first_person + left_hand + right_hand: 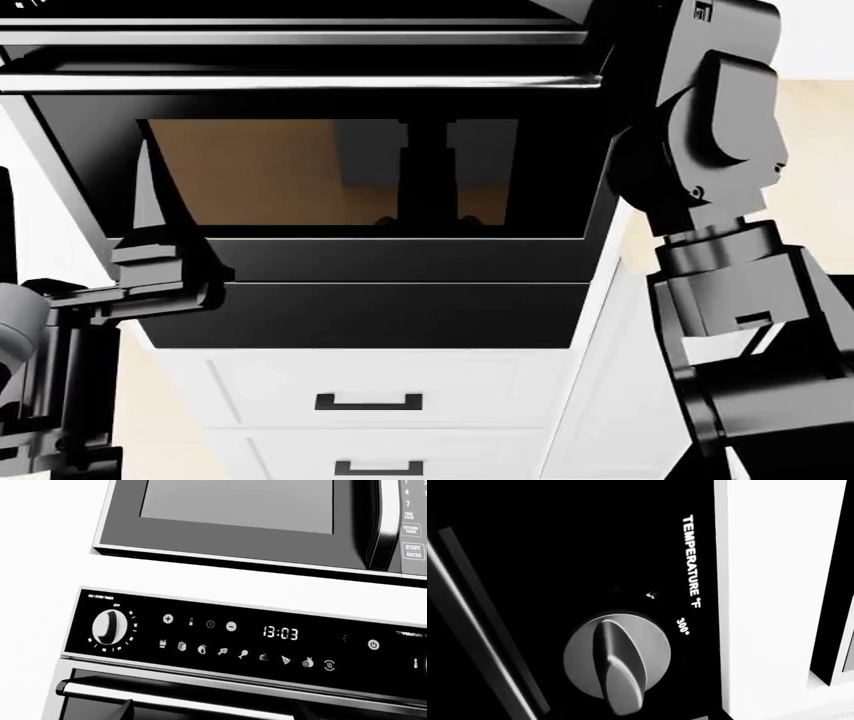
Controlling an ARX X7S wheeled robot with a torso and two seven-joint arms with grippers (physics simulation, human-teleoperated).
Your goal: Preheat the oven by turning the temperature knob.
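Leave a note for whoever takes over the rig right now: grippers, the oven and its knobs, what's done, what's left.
Grippers: both grippers' fingertips are in view; both open.
Right arm is raised beside the oven; its wrist camera sits close on the temperature knob, with a 300° mark beside it.
Timer knob is at the panel's opposite end; clock display reads 13:03.
Done: approach.
Left: grip and turn the temperature knob.

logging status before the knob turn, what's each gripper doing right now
left gripper: open, in view in the head picture.
right gripper: open; its wrist camera shows the temperature knob.

Glossy black oven (360, 180), door shut, silver temperature knob (617, 655) – ridge near 300° mark
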